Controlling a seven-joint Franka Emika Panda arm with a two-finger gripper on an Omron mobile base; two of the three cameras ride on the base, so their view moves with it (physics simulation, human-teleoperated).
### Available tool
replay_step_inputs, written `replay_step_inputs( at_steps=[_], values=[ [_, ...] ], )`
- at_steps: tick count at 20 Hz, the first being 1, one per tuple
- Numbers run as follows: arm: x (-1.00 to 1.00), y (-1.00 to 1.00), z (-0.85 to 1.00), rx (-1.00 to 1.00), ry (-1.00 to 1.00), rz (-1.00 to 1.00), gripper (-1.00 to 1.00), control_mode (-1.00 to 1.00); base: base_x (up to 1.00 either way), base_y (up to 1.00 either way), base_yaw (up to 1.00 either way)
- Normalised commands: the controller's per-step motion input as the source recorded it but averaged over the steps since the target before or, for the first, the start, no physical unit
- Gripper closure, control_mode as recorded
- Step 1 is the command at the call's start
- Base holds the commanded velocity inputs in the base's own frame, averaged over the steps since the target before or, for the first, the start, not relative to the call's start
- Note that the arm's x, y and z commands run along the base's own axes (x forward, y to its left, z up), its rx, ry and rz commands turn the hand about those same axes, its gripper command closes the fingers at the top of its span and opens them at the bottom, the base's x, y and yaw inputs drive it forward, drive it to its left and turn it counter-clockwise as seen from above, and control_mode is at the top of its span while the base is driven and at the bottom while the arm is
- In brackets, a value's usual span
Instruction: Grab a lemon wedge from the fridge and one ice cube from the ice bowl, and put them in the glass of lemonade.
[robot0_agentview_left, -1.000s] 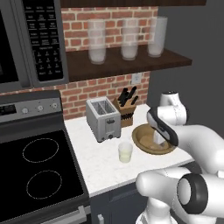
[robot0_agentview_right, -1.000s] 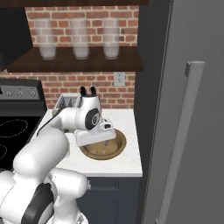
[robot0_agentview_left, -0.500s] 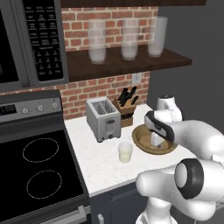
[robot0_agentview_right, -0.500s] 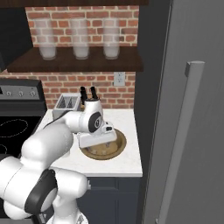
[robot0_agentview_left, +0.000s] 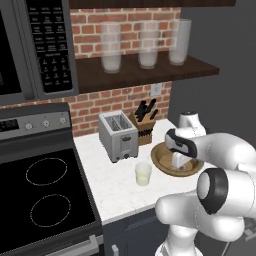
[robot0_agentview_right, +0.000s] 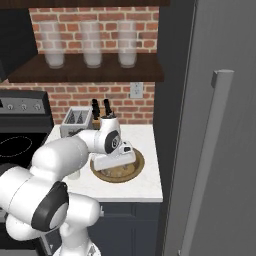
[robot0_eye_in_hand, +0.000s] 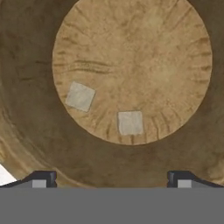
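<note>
The brown wooden ice bowl (robot0_agentview_left: 165, 162) (robot0_agentview_right: 131, 170) (robot0_eye_in_hand: 26, 131) sits on the white counter near its right end. My gripper (robot0_agentview_left: 179, 163) (robot0_agentview_right: 120, 163) (robot0_eye_in_hand: 111, 179) hangs low over the bowl, pointing down into it, open and holding nothing. Two pale ice cubes (robot0_eye_in_hand: 80, 96) (robot0_eye_in_hand: 130, 122) lie on the bowl's floor, ahead of my fingertips (robot0_eye_in_hand: 41, 178). The glass of lemonade (robot0_agentview_left: 143, 174) stands on the counter just left of the bowl. The fridge (robot0_agentview_right: 220, 125) rises at the right with its door shut. The lemon wedge is out of view.
A silver toaster (robot0_agentview_left: 118, 135) (robot0_agentview_right: 75, 120) and a knife block (robot0_agentview_left: 145, 127) stand behind the glass and bowl against the brick wall. Three tall frosted glasses (robot0_agentview_left: 142, 45) stand on the shelf above. A black stovetop (robot0_agentview_left: 40, 195) lies to the left.
The hand has shifted slightly and sunk a little closer over the bowl while the elbow swung. The jaws have stayed wide open.
</note>
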Motion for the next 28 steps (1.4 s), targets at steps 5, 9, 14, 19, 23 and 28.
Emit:
replay_step_inputs(
  at_steps=[5,9,14,19,23,28],
  values=[
    [0.13,-0.02,-0.21,0.0,0.0,0.0,-1.0,-1.0,0.0,0.0,0.0],
    [0.21,0.0,-0.23,0.0,0.0,0.0,-1.0,-1.0,0.0,0.0,0.0],
    [0.08,0.0,-0.23,0.0,0.0,0.0,-1.0,-1.0,0.0,0.0,0.0],
    [0.03,0.0,-0.28,0.0,0.0,0.0,-1.0,-1.0,0.0,0.0,0.0],
    [0.01,0.0,-0.27,0.0,0.0,0.0,1.0,-1.0,0.0,0.0,0.0],
    [0.02,0.0,-0.15,0.0,0.0,0.0,1.0,-1.0,0.0,0.0,0.0]
  ],
)
